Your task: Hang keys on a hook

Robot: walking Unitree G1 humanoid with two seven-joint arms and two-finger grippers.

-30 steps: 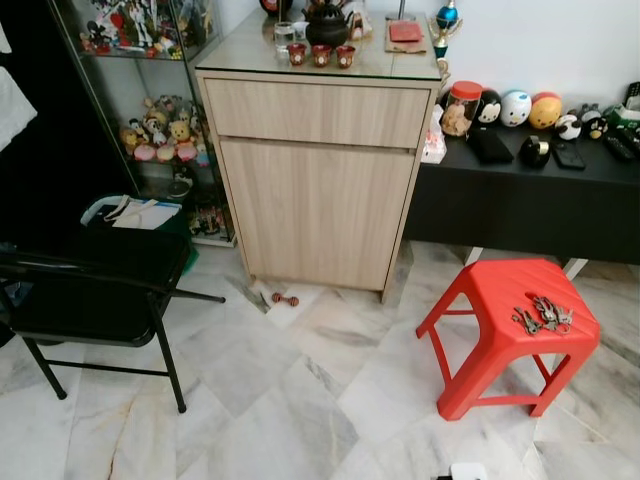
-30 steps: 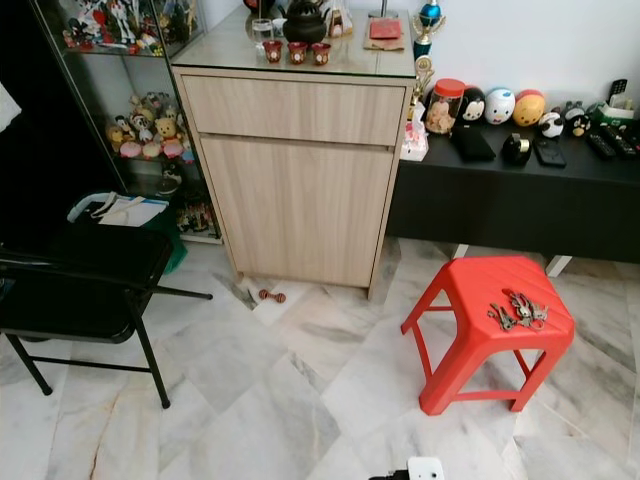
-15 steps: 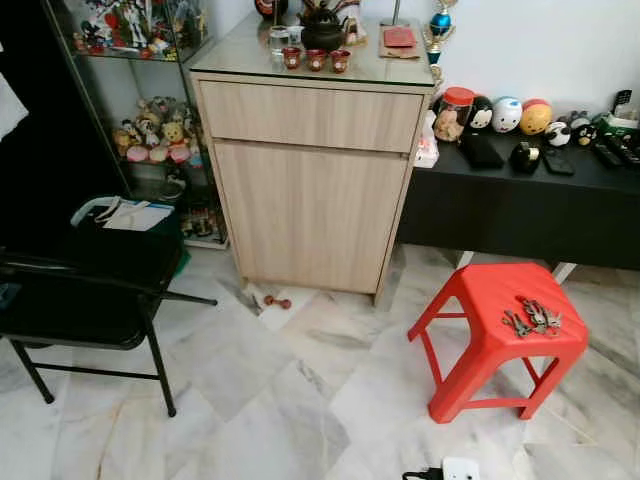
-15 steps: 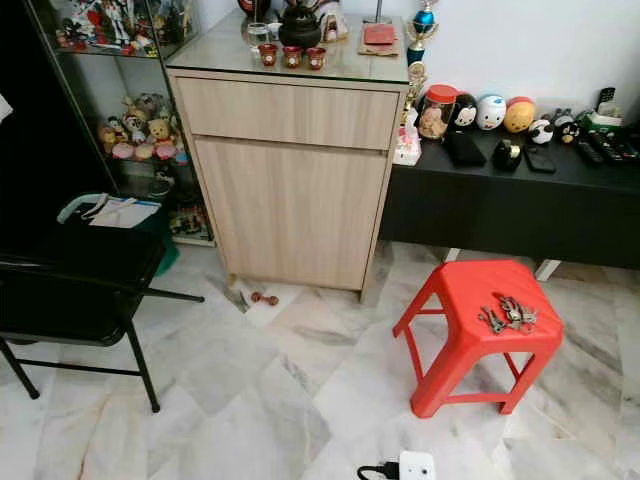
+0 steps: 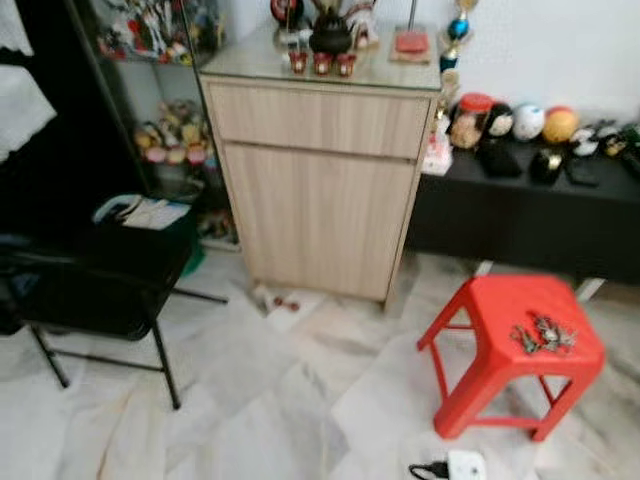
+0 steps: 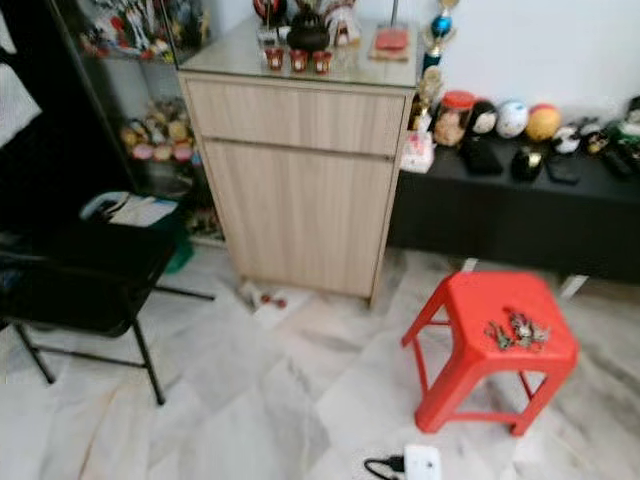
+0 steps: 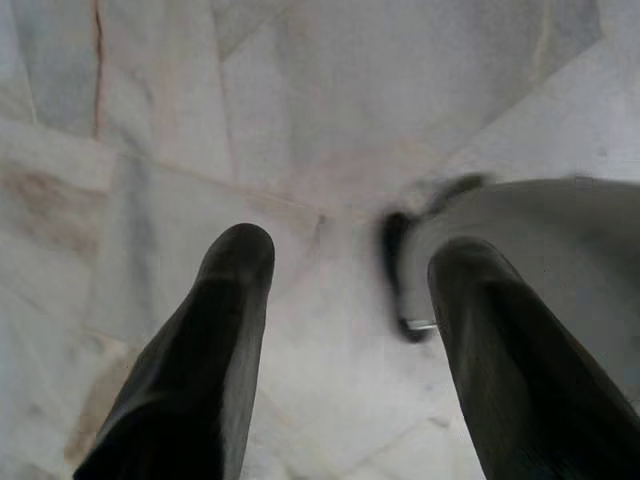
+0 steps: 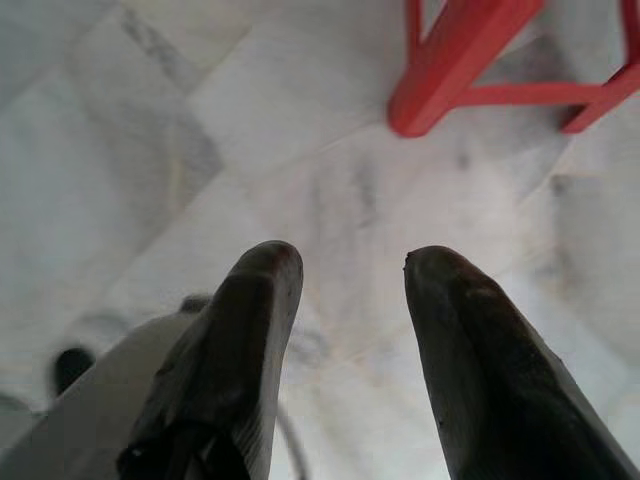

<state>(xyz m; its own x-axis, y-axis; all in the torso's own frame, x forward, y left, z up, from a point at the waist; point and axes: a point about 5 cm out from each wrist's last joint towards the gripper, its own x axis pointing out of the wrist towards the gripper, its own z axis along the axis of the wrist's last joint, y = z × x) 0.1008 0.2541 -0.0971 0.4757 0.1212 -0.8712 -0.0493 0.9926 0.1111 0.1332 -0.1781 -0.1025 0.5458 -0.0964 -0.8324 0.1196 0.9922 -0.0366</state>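
A bunch of keys (image 5: 543, 335) lies on the seat of a red plastic stool (image 5: 480, 310), near the seat's middle, a little toward its front edge. The bunch is grey metal, several keys fanned out flat from a ring, with blur hiding the finer shapes. Its long axis runs roughly from 9 o'clock to 3 o'clock across the seat, with single keys splaying off toward 8 and 4 o'clock; which end carries the ring cannot be told.

The stool stands on a pale marble floor (image 5: 260, 400) at about 4 o'clock in the head views. Behind it, toward 1 o'clock, a low black bench (image 5: 520, 200) carries a jar and a row of round figurines. At 12 o'clock a light wooden cabinet (image 5: 320, 190) holds a dark teapot (image 5: 329, 35) and small red cups on its top. A black folding chair (image 5: 90, 290) stands at 9 o'clock, before a glass display shelf (image 5: 160, 130) of toys. A white power strip (image 5: 463, 466) lies on the floor at 5 o'clock, near the stool's front leg.

The left pincer (image 7: 350, 320) hangs over bare marble, its two black fingers spread wide with nothing between them. The right pincer (image 8: 345, 330) likewise stands well open and empty above the floor, with the stool's red legs in sight beyond its fingertips.
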